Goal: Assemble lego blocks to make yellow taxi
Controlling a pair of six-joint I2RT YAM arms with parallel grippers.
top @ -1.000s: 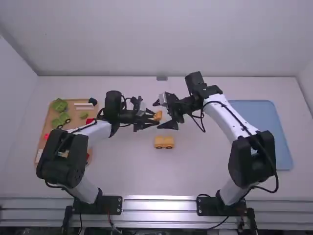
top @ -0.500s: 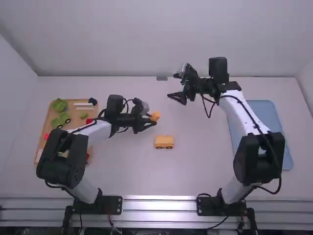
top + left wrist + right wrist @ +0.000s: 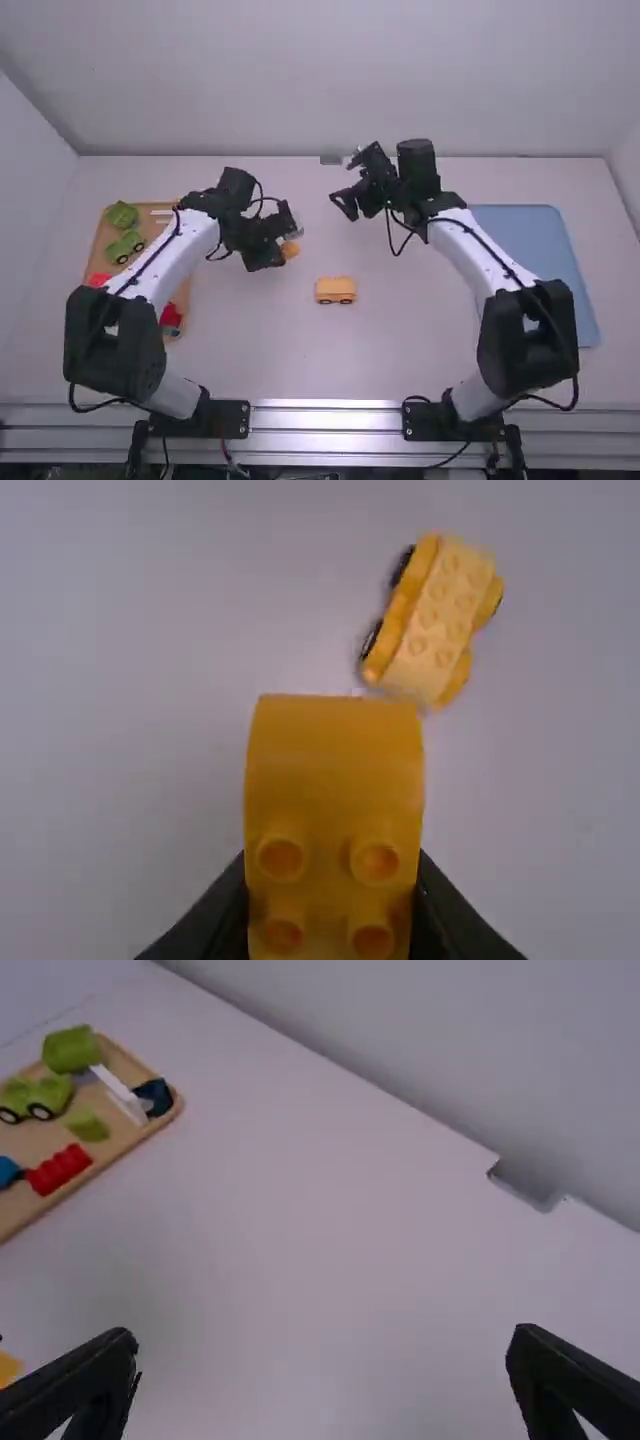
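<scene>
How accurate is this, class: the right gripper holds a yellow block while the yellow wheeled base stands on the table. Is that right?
Not quite: the left wrist view shows the left gripper holding the yellow block; the right gripper is open in the right wrist view. The yellow wheeled base does stand on the table.

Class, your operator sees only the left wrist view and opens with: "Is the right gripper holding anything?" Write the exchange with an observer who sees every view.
Observer: No, the right gripper is open, with no piece between its fingers.
Operator: Is there another wheeled piece besides the wheeled yellow block I see?
Observer: Yes, a green wheeled piece sits in the wooden tray.
Operator: What lies off to the robot's right?
Observer: A blue tray, partly hidden by the right arm in the high view.
</scene>
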